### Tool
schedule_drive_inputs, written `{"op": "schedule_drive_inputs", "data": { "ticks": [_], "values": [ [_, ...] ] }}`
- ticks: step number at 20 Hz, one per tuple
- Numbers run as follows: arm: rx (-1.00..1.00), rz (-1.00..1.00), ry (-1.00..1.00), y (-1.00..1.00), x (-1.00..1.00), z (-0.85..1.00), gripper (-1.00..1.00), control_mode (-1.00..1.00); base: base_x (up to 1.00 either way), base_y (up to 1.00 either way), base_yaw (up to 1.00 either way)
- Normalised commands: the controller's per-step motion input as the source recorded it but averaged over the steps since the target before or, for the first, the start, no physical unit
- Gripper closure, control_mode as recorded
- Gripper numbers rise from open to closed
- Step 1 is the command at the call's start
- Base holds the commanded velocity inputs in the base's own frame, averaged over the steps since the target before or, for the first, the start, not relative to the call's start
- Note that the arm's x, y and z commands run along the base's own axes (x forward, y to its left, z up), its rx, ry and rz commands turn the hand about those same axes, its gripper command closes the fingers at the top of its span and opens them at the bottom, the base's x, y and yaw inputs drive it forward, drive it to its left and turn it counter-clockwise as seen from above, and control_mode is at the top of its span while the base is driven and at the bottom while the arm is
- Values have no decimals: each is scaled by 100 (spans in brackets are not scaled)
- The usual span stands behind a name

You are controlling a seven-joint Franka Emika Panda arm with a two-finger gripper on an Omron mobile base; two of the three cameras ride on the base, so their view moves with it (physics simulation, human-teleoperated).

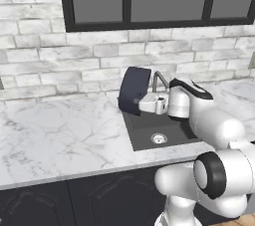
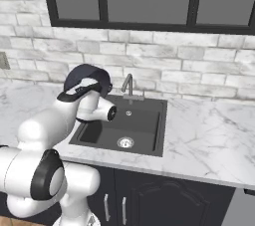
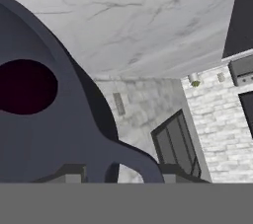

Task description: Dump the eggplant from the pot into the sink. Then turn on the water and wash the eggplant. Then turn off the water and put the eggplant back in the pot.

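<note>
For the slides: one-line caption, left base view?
Gripper holds the dark navy pot tipped on its side above the grey sink.

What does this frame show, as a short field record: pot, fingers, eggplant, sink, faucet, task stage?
pot: dark pot lifted and tipped on its side over the left end of the sink
grip: gripper shut on the pot, fingers at its loop handle
eggplant: dark maroon shape seen inside the pot in the hand view; none visible in the basin
sink: dark basin, silver drain uncovered
faucet: gooseneck faucet at the back rim; no stream seen
stage: dumping step, eggplant not yet out
</note>
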Motion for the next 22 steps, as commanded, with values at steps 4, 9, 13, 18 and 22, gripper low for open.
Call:
{"op": "schedule_drive_inputs", "data": {
  "ticks": [4,9,13,18,22],
  "values": [
    [19,-6,4,-9,38,16,100,-100,0,0,0],
    [11,-3,3,-10,62,10,100,-100,0,0,0],
    [4,-1,1,-6,48,7,100,-100,0,0,0],
    [1,0,0,-6,20,8,100,-100,0,0,0],
    [3,0,0,-10,12,3,100,-100,0,0,0]
  ]
}}
